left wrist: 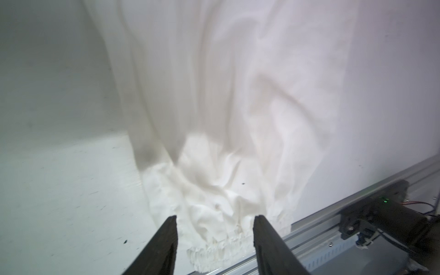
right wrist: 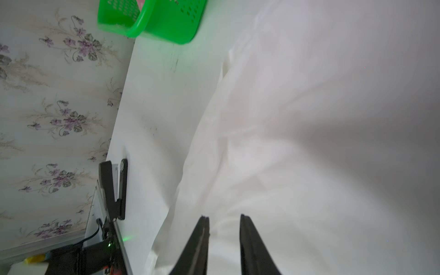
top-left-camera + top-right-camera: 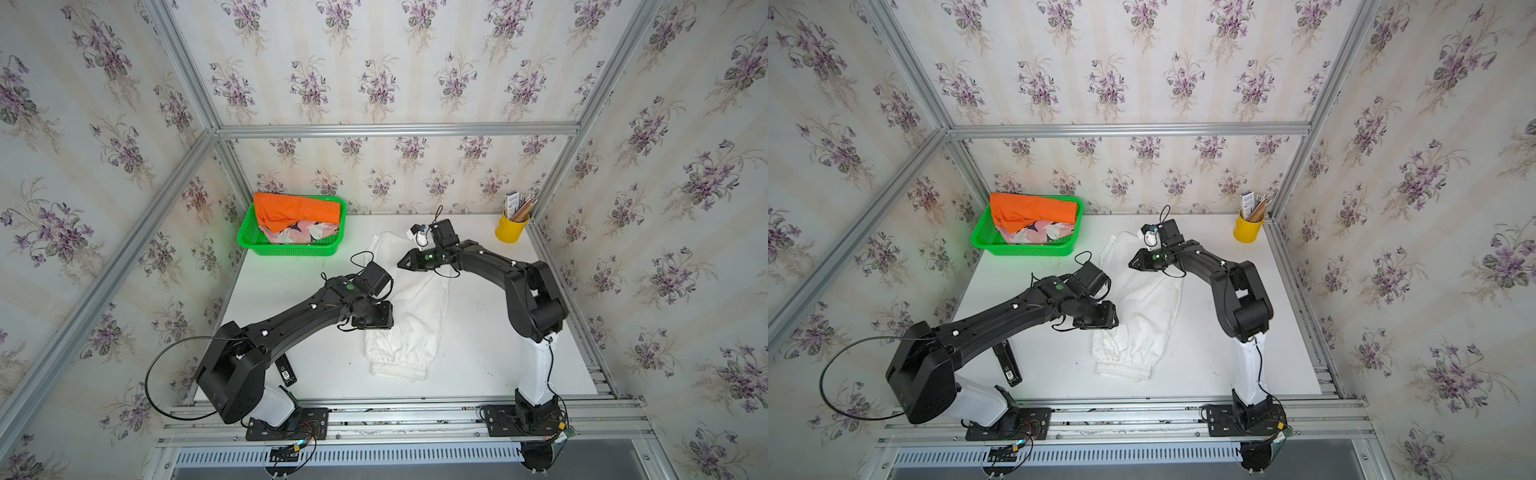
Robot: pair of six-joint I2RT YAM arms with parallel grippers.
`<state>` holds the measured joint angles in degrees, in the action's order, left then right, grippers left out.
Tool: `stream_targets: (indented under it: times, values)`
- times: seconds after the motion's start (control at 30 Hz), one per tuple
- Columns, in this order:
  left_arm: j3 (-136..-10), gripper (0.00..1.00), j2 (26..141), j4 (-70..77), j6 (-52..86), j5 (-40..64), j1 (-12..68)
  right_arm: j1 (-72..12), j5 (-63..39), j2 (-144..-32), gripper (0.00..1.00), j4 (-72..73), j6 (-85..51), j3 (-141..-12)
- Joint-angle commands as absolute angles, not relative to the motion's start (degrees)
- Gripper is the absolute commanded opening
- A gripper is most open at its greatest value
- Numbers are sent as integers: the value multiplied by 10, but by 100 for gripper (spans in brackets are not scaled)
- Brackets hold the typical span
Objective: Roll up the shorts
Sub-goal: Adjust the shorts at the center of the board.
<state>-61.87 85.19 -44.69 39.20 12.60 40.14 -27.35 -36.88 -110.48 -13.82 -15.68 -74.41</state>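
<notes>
White shorts (image 3: 413, 307) lie flat mid-table in both top views. Long axis runs from upper centre to lower centre of frame, gathered elastic edge (image 3: 399, 370) at the lower end. Left gripper (image 1: 215, 219) is nearer that edge: jaws spread, empty, cloth just ahead. Right gripper (image 2: 225, 217) is over the upper end, jaws narrowly apart; grip on cloth unclear.

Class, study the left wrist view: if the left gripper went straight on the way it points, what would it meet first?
Probably the white shorts, at their gathered edge, lying straight ahead of the open left gripper; depth is unclear.
</notes>
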Motion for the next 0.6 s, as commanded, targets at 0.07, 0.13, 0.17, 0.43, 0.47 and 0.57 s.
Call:
stream_targets:
  times: [0.07, 0.13, 0.17, 0.43, 0.47, 0.57]
  values:
    - [-571, 64, 825, -465, 373, 183, 411, -328, -386, -999, 28, -205, -138, -586]
    - [-549, 68, 818, -445, 384, 202, 425, -334, -367, -980, 28, -182, -164, -546]
    - [-539, 71, 820, -444, 389, 202, 431, -335, -362, -981, 28, -172, -171, -536]
    - [-464, 75, 834, -373, 411, 263, 443, -336, -287, -1061, 23, -93, -211, -537]
    - [-455, 75, 837, -350, 417, 273, 444, -336, -286, -1069, 23, -92, -210, -544]
    - [-442, 67, 862, -301, 431, 292, 442, -334, -275, -1081, 22, -95, -202, -567]
